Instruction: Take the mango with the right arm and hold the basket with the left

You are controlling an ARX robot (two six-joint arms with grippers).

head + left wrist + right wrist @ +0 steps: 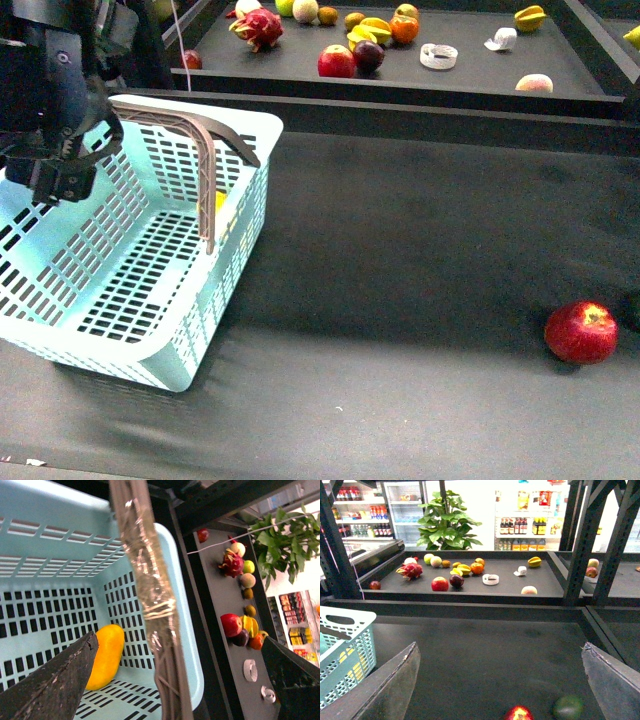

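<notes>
The golden mango (pixel 105 656) lies on the floor of the turquoise basket (pixel 150 330), against its far wall; from the front it is only a yellow patch (pixel 222 205) behind the slots. My left gripper (pixel 178 637) is open, and the grey-brown handle (pixel 150 595) and basket rim run between its fingers (pixel 50 685). In the front view the left gripper (pixel 62 178) hangs over the basket's left side. My right gripper (pixel 500 645) is open and empty above the dark table, far from the basket (pixel 345 655). It is out of the front view.
A red apple (pixel 581 332) lies on the table at the right, also seen below the right gripper as the apple (pixel 518 713) beside a blurred green fruit (pixel 567 707). A raised back shelf (pixel 470 75) holds several fruits. Dark frame posts (pixel 580 545) stand at the right.
</notes>
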